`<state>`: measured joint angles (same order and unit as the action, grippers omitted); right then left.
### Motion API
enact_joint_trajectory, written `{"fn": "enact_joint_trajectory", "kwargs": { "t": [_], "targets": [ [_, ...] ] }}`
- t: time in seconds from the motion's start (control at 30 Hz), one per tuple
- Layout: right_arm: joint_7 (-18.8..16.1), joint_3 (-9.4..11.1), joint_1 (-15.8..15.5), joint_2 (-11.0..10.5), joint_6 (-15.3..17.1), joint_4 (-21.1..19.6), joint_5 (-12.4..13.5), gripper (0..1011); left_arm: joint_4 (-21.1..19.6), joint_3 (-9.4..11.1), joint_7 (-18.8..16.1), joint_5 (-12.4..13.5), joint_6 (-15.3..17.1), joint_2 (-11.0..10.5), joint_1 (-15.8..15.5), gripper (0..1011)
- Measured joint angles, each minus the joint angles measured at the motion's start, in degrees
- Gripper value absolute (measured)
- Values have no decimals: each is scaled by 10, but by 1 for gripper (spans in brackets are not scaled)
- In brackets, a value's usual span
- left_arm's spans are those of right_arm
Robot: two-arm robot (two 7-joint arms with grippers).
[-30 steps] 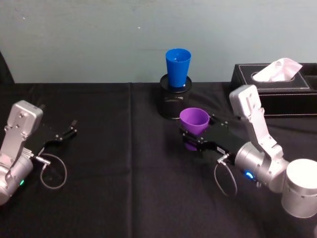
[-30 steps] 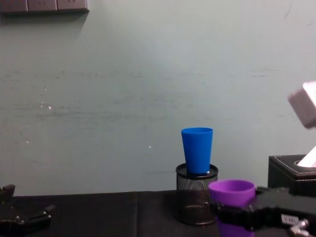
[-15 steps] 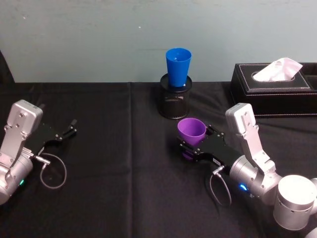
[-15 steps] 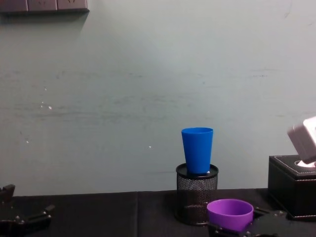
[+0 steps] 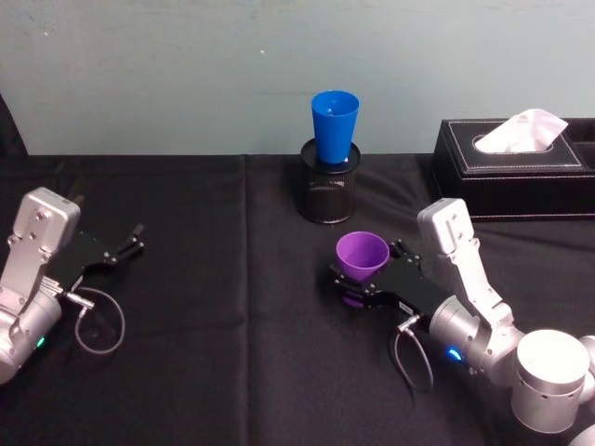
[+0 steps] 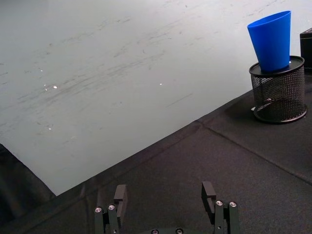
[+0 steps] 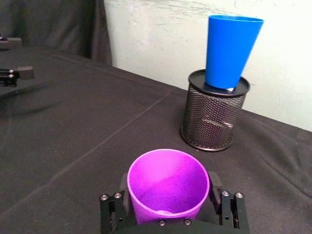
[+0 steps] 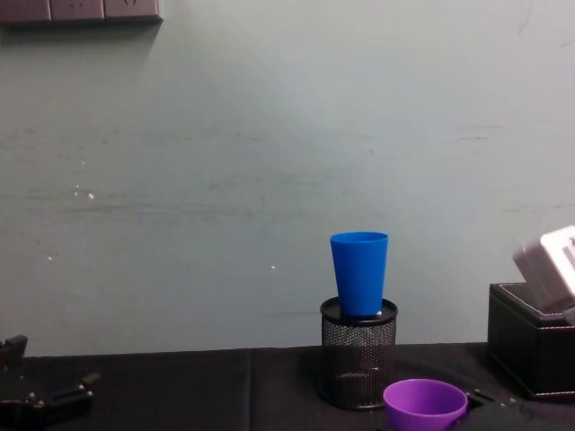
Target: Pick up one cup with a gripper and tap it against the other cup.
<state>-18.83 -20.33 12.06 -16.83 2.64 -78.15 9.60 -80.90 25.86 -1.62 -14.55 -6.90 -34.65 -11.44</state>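
Note:
The purple cup [image 5: 362, 253] stands upright between the jaws of my right gripper [image 5: 356, 284], which is opening around it low over the black table, in front of the blue cup and apart from it. The right wrist view shows the purple cup [image 7: 168, 183] between the opening jaws of the right gripper [image 7: 168, 197]. The blue cup [image 5: 335, 124] stands on a black mesh pen holder [image 5: 327, 191] at the back middle. In the chest view the purple cup [image 8: 424, 402] sits well below the blue cup [image 8: 359, 273]. My left gripper [image 5: 128, 245] rests open at the far left.
A black tissue box [image 5: 511, 169] with a white tissue stands at the back right, behind the right arm. A wall runs close behind the table's far edge. The left wrist view shows the left gripper [image 6: 165, 195] over bare black cloth, with the blue cup [image 6: 272, 40] far off.
My right gripper has carried the purple cup down. The left arm and the blue cup have not moved.

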Motion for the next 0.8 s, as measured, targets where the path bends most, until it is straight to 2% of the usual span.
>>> {"fn": "enact_joint_trajectory", "kwargs": {
  "t": [0.13,0.47,0.6,0.7,0.8],
  "targets": [
    [3,6,-4,2,2,-8,0,1002,0,0,0,0,0,0,0,1000],
    [25,43,-38,-2,15,-107,17,1003,0,0,0,0,0,0,0,1000],
    [35,54,-43,-3,26,-125,20,1003,0,0,0,0,0,0,0,1000],
    [54,65,-46,-1,35,-133,14,1002,0,0,0,0,0,0,0,1000],
    [85,77,-51,3,41,-136,-6,1003,0,0,0,0,0,0,0,1000]
  ]
}}
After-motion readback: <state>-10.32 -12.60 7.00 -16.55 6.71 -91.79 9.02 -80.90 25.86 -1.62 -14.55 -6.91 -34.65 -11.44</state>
